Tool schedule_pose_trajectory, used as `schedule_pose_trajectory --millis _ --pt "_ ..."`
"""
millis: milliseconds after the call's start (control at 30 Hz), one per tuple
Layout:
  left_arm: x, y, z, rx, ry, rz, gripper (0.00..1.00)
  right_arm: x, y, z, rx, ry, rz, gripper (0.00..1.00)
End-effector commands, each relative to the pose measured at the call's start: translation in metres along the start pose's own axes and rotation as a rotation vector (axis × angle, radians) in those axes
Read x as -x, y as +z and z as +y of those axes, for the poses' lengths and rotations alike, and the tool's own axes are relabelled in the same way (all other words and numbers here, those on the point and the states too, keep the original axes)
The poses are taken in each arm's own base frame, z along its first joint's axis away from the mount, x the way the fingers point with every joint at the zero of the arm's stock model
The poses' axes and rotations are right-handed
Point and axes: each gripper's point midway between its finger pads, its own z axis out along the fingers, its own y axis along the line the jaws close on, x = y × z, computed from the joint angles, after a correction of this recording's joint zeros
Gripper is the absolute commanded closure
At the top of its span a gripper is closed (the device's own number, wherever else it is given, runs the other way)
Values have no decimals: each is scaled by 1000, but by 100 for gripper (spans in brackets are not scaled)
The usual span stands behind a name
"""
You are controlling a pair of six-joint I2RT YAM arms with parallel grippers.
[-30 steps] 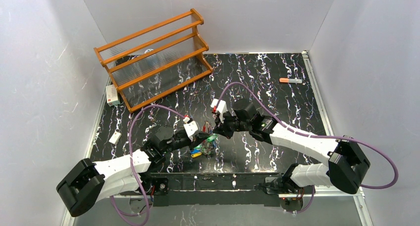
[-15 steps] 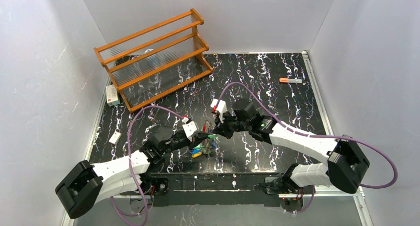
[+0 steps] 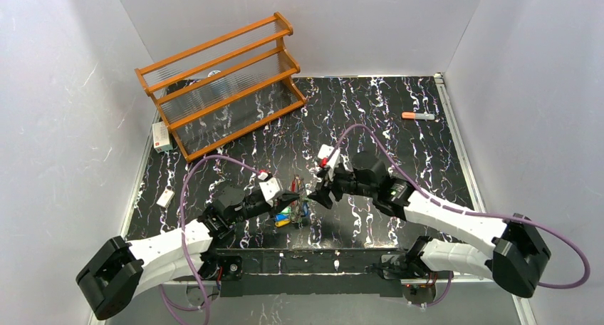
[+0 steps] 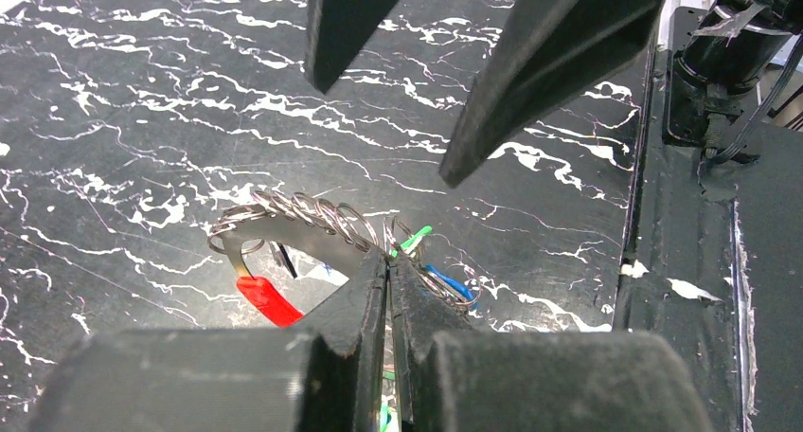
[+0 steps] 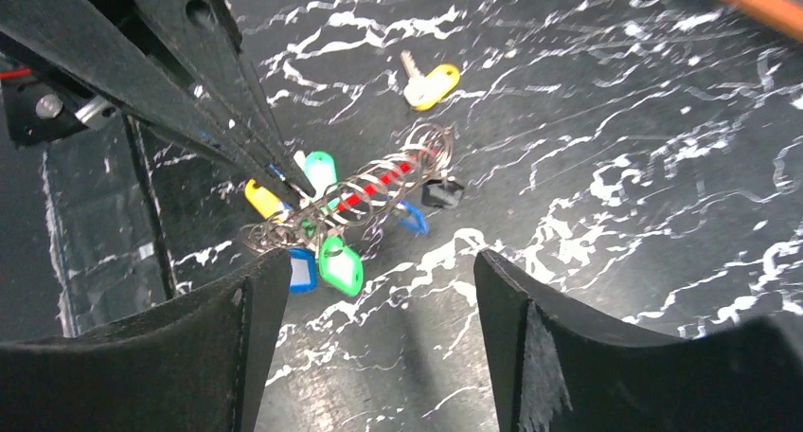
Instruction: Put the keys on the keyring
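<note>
The keyring (image 5: 352,203) is a coil of wire loops with a red section, fringed with green (image 5: 340,265), blue and yellow tags. My left gripper (image 4: 390,260) is shut on its wire, with the red arc (image 4: 268,299) to the left of the jaws. In the top view the left gripper (image 3: 290,197) holds the keyring (image 3: 293,211) well above the table. My right gripper (image 5: 379,273) is open with nothing between its fingers, close beside the ring on its right (image 3: 318,194). A loose key with a yellow head (image 5: 428,83) lies on the table beyond the ring.
A wooden rack (image 3: 221,83) stands at the back left. An orange-capped marker (image 3: 417,115) lies at the far right. A white box (image 3: 162,136) and a small white piece (image 3: 165,197) sit by the left edge of the marbled black table (image 3: 399,147).
The right gripper has opened and pulled back a little to the right of the keyring. The left gripper stays shut on the ring in nearly the same place.
</note>
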Motion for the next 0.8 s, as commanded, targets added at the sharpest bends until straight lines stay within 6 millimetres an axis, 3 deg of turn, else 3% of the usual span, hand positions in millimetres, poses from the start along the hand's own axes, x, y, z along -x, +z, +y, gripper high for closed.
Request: schedule_pose_trajectory --millis 0,167,400,633,767 --pt "24 -2 -3 -22 75 -90 100 42 -11 -13 -90 -69 -179 20" --pt "29 -4 -8 -54 111 -112 100 46 -17 -2 -35 -150 -235 21" --pt "30 -6 -17 -103 155 -127 100 40 -27 48 218 -486 -415 23" --pt "31 -6 -23 -143 168 -135 100 43 -23 56 263 -533 -475 41" --pt "34 -5 -25 -154 171 -140 100 47 -20 60 298 -542 -496 56"
